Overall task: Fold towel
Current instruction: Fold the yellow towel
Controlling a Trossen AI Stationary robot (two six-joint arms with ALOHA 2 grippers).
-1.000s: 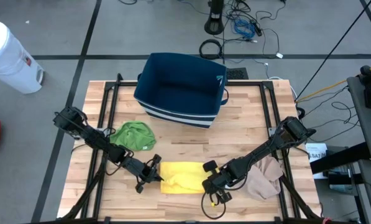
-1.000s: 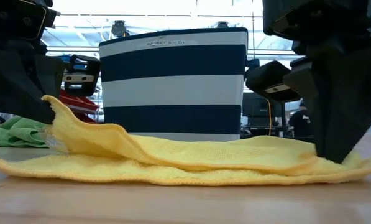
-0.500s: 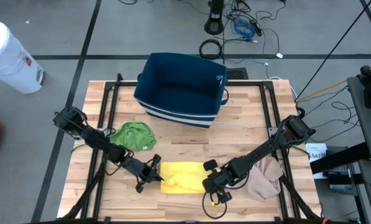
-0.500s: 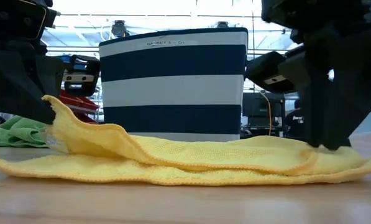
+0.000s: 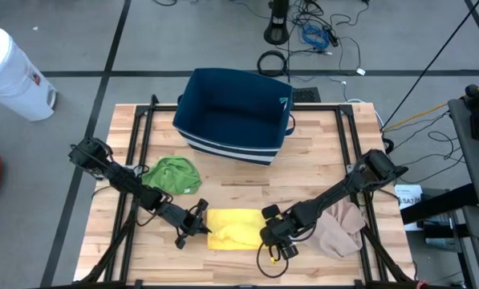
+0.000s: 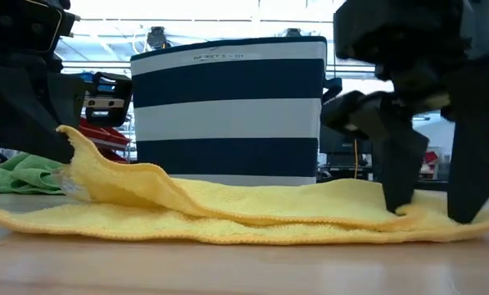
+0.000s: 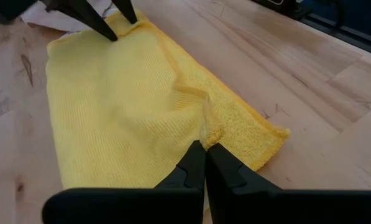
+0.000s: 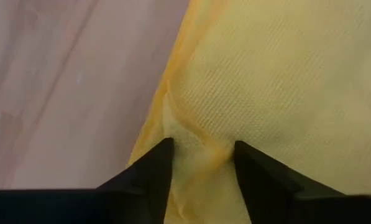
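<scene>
Wooden tabletop carrying, from left to right, a crumpled green cloth, a yellow towel lying near the front edge, and a beige cloth at the right side. A navy basket with white stripes stands behind the yellow towel, toward the rear of the tabletop.

Left gripper: at the towel's left edge, fingers pressed together on a pinch of the fabric. In the low view this edge is drawn up off the tabletop into a peak, while the rest of the towel lies flat in loose layers.

Right gripper: at the towel's right edge, with its fingers spread apart. The right wrist view shows a small ridge of yellow fabric between the two fingertips; the low view shows both fingertips resting down on the towel, straddling it without clamping it.

Beige cloth lies just beside the right arm, apart from the yellow towel.
</scene>
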